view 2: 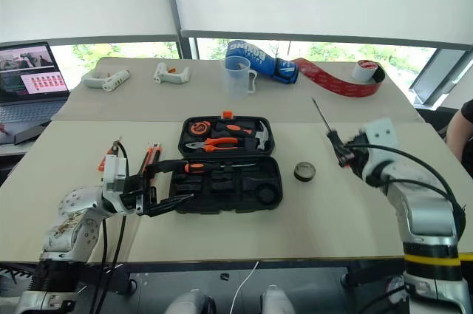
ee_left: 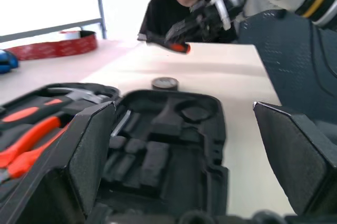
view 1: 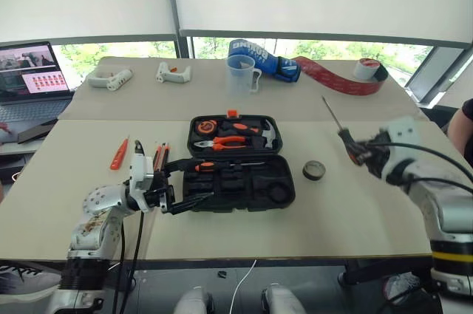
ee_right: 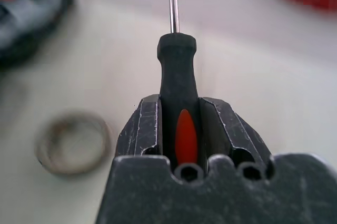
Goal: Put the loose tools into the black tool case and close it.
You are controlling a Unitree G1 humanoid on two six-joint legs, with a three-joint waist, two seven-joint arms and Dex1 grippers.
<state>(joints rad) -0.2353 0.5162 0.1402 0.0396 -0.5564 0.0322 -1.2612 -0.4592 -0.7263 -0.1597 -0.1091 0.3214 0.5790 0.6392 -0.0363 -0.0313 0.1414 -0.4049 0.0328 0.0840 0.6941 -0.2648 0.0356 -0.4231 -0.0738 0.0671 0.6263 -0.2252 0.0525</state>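
Note:
The black tool case lies open mid-table; pliers, a hammer and a tape measure sit in its lid, and one orange-and-black screwdriver lies in its base. My left gripper stands open at the case's front-left corner, its fingers spread before the moulded recesses. My right gripper is shut on a black-and-orange screwdriver, held above the table to the right with its shaft pointing away. A small black tape roll lies right of the case. More loose tools and a small orange one lie to its left.
A laptop sits at the far left. Along the back of the table are white handles, a clear measuring jug, a blue glove and a big red tape. A person in black sits by the table's right side.

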